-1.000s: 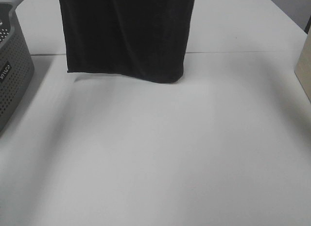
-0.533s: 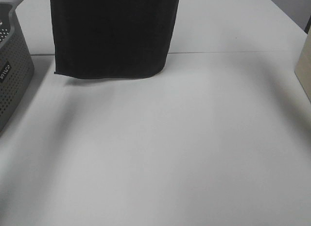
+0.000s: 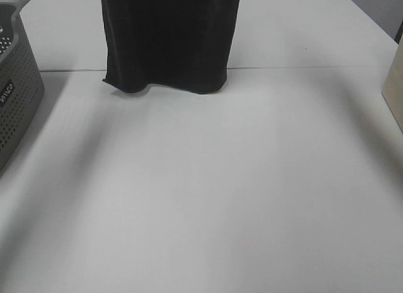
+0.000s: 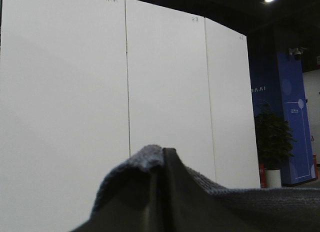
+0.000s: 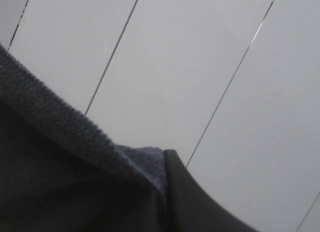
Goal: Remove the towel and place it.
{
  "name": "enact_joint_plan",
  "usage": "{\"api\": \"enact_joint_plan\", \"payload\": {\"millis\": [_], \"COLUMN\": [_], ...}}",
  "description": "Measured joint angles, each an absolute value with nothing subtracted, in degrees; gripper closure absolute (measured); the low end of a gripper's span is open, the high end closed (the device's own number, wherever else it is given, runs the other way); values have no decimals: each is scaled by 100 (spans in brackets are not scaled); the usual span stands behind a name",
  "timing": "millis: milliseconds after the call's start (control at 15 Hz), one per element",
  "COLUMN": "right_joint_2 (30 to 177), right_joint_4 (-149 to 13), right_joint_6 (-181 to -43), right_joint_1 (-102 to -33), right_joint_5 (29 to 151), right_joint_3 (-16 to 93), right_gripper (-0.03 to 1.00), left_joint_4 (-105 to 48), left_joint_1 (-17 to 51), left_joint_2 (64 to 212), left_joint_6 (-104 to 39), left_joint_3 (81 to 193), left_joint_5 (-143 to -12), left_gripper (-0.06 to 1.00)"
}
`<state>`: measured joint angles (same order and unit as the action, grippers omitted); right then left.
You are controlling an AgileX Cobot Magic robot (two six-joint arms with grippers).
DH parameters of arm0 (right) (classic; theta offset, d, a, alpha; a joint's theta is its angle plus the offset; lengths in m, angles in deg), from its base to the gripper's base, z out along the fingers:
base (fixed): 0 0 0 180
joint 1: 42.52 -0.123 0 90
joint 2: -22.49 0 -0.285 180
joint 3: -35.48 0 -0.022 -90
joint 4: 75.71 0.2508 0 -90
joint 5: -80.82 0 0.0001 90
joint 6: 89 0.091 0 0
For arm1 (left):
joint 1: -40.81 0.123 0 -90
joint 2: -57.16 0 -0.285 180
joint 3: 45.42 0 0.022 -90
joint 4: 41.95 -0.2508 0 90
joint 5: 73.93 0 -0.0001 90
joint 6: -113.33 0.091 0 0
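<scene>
The dark charcoal towel (image 3: pixel 169 41) hangs down from above the top edge of the exterior view, over the far middle of the white table (image 3: pixel 208 192). Its wavy lower hem reaches about the table's seam; I cannot tell whether it touches. Neither gripper shows in the exterior view. In the left wrist view my left gripper (image 4: pixel 163 154) is shut, with a fold of the towel (image 4: pixel 130 172) pinched at its tip. In the right wrist view my right gripper (image 5: pixel 164 162) is likewise shut on the towel's hemmed edge (image 5: pixel 55 127).
A grey perforated basket (image 3: pixel 14 91) stands at the table's left edge. A pale box-like thing (image 3: pixel 394 91) pokes in at the right edge. White wall panels fill much of both wrist views.
The hanging towel swung left, then back right. Its lower hem has risen a little and gone from nearly straight to wavy.
</scene>
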<state>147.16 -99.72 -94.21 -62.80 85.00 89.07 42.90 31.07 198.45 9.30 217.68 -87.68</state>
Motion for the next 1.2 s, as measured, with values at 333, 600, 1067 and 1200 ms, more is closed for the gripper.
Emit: {"api": "enact_joint_plan", "payload": {"millis": [333,600,1067,1200], "right_joint_2": [14716,14716,14172,13897], "right_joint_4": [-9972,-9605,-8081,-7709], "right_joint_6": [-9421,-9421,-9725,-9730], "right_joint_1": [-6280,-6280,-6280,-6280], "right_joint_5": [9170,10247,13404,14258], "right_joint_3": [8947,8947,8947,8947], "right_gripper": [96,96,96,96], "left_joint_4": [4307,2881,-1033,-1336], "left_joint_1": [3107,3107,3107,3107], "left_joint_2": [19845,19845,19530,19301], "left_joint_6": [890,-428,-3843,-4318], "left_joint_3": [21802,21802,21802,21802], "left_joint_5": [-9055,-9857,-12997,-13959], "left_gripper": [94,94,94,94]}}
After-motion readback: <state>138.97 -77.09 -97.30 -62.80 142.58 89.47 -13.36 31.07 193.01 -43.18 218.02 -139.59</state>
